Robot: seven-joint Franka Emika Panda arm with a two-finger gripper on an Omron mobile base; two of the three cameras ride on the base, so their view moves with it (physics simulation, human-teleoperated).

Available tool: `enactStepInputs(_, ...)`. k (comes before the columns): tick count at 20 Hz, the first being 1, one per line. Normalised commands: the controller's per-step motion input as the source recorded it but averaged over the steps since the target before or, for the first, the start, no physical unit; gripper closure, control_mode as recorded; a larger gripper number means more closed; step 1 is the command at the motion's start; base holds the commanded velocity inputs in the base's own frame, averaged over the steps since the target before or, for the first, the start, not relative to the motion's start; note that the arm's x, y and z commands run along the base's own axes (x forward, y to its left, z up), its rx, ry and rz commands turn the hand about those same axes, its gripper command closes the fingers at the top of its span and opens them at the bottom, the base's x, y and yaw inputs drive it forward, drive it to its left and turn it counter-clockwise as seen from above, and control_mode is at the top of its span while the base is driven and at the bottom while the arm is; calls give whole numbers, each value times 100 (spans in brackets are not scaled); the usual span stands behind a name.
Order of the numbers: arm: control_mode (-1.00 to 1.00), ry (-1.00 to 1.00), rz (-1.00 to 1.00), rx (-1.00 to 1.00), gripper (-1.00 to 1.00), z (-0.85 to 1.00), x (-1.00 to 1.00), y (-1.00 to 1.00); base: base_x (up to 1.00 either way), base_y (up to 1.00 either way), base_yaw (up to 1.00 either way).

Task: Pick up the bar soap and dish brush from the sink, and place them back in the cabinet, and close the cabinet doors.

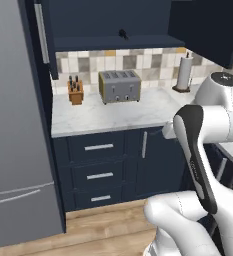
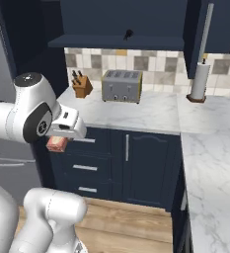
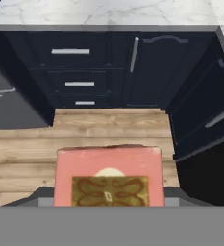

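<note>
We carry the bar soap (image 3: 108,175) clamped in our gripper (image 2: 57,144), below the open cabinet (image 2: 117,41) where the dish brush (image 2: 128,34) already rests; shelving the soap and shutting doors remain

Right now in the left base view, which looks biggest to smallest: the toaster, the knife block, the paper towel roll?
1. Toaster, clearly biggest.
2. Paper towel roll, tall but slim.
3. Knife block, smallest.
The roll and block are close, so that order is less sure.

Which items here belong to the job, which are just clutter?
Job: bar soap held in the gripper; dish brush on the cabinet shelf; open cabinet doors.
Clutter: toaster, knife block, paper towel roll, fridge.
</note>
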Motion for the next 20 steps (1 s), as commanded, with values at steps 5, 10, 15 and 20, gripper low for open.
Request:
enactStepInputs(5, 100, 0, 0, 0, 100, 0, 0, 0, 68, -26, -4)
enactStepInputs(10, 100, 0, 0, 0, 100, 0, 0, 0, 64, -31, -1)
enactStepInputs(15, 100, 0, 0, 0, 100, 0, 0, 0, 59, -39, 0)
enactStepInputs(20, 100, 0, 0, 0, 100, 0, 0, 0, 59, -34, 0)
